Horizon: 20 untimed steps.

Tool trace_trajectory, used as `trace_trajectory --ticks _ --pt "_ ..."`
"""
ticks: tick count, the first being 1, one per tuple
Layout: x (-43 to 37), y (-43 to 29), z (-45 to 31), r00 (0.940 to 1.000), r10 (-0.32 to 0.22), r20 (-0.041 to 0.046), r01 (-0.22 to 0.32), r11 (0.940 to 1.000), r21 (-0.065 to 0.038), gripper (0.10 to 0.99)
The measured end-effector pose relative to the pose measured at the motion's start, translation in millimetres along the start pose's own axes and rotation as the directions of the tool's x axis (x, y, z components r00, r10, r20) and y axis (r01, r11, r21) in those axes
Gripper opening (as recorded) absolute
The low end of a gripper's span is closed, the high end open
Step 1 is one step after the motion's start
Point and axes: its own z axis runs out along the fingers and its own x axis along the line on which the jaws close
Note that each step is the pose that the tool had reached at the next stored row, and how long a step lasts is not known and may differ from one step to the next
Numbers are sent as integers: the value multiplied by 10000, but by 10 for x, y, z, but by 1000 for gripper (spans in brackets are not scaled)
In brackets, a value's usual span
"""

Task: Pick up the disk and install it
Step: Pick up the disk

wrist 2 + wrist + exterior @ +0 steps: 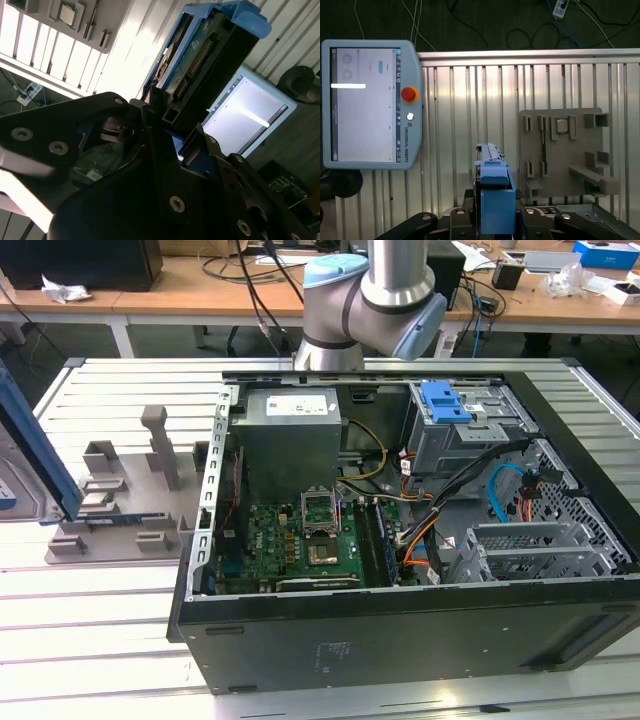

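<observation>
Clamped in the gripper [494,222]: the disk [493,192], edge-up, hanging over the slatted table [450,110] near the pendant [367,105] and grey fixture plate [570,150], well apart from the computer case [400,630]. Seemingly gripped by the blue frame alone; could tilt or slip, then jam at the bay.

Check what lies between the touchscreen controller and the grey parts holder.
Bare ribbed table separates the controller and the holder in the first wrist view; the disk, clamped in the gripper, hangs above that stretch.
</observation>
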Motion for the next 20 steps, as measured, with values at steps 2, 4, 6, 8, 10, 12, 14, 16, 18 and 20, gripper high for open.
trace_trajectory --ticks 2,4,6,8,10,12,14,16,18,20 --pt "-1 -34 0 10000 1 0 -1 10000 0 365" --pt "-1 -62 -1 10000 0 0 0 10000 0 365" --pt "-1 -86 0 10000 1 1 -1 10000 1 365" --pt "-1 -114 -1 10000 1 0 -1 10000 0 365" --pt "-1 -149 -1 10000 0 0 0 10000 0 365" --pt "-2 -185 -1 10000 1 0 -1 10000 0 365" --pt "-3 -226 -1 10000 1 1 -1 10000 1 365" --pt "-4 -282 -1 10000 0 1 0 10000 0 365" --pt "-7 -365 -2 10000 1 -1 -1 10000 -2 365" --pt "-9 -430 -2 10000 1 1 -1 10000 -3 365"
